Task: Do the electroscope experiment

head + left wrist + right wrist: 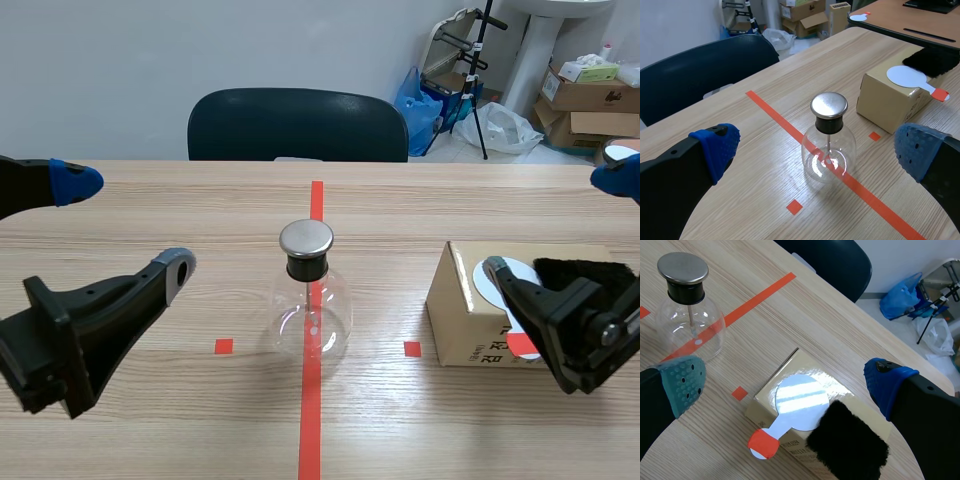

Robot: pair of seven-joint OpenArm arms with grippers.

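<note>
In the scene view, the electroscope (312, 300), a clear glass flask with a black neck and a flat metal cap, is seen standing upright on the wooden table (150, 210), right on the red tape line (311, 400). A dark chair (297, 125) is seen beyond the electroscope, at the table's far edge. A cardboard box (462, 315) is placed to the right of the electroscope, clearly apart from it. The left gripper (125, 228) is held to the left of the electroscope with its fingers spread wide and nothing between them. The right gripper (560, 225) is held to the right of the electroscope, over the box, likewise spread wide and gripping nothing. In the left wrist view, the electroscope is seen ahead of the left gripper, in line with the gap between its two blue pads and touched by neither. Past the electroscope, a white paddle (907, 76) with an orange-red handle tip is laid flat on the box top, and a black fur pad (935, 59) is laid on the box on the paddle's side away from the electroscope. In the right wrist view, the paddle and the fur pad are seen on the box between the widely parted fingers, untouched, and the electroscope is found ahead of the finger with the grey-green pad.
</note>
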